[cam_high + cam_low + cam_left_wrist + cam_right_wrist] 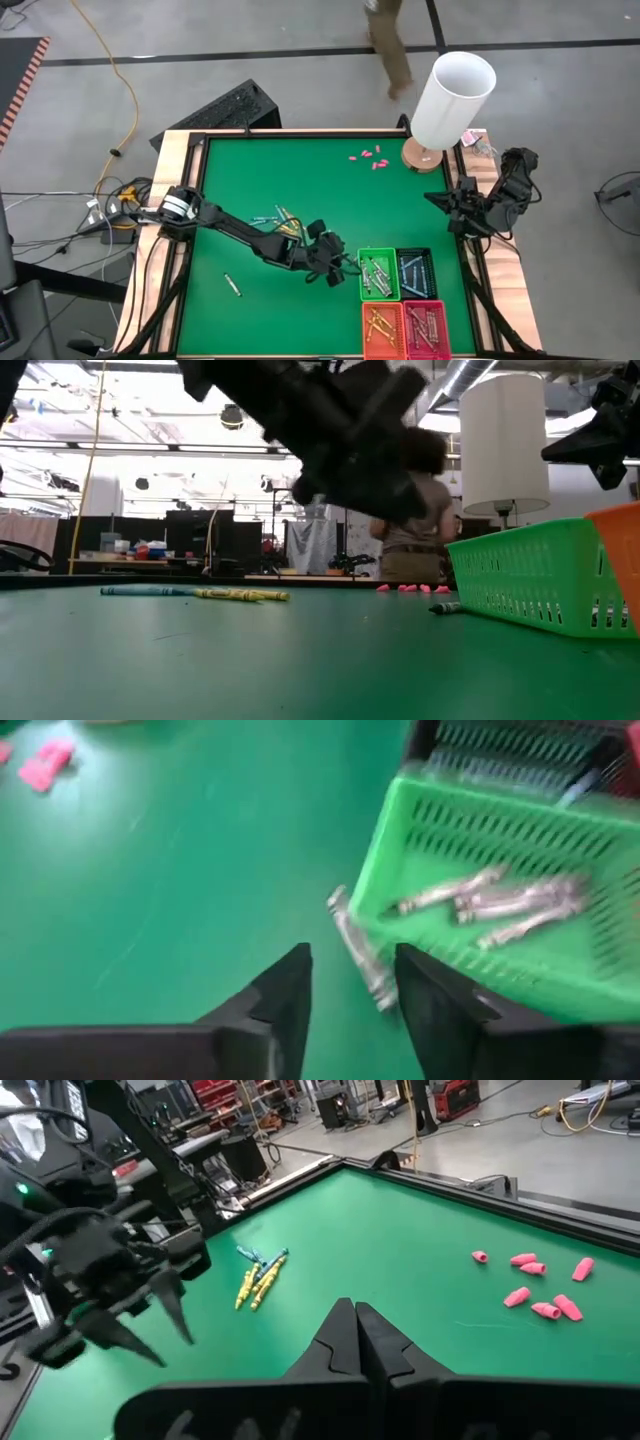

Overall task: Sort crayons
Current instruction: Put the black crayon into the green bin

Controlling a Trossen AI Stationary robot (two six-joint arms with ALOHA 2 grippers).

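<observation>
My left gripper (338,266) hangs open just left of the green basket (378,276), which holds several grey-white crayons (500,900). One grey-white crayon (362,956) lies on the green table outside the basket, along its wall, below and ahead of the open fingers; it also shows as a crayon (445,607) in the low view. A small pile of blue and yellow crayons (285,224) lies mid-table, and a single crayon (232,285) lies nearer the front. My right gripper (357,1330) waits shut at the table's right edge.
A dark basket (415,272), an orange basket (383,328) and a red basket (426,328) stand beside the green one, each with crayons. Pink stubby pieces (368,158) lie at the far side. A white lamp (450,100) stands at the far right corner. A person walks beyond the table.
</observation>
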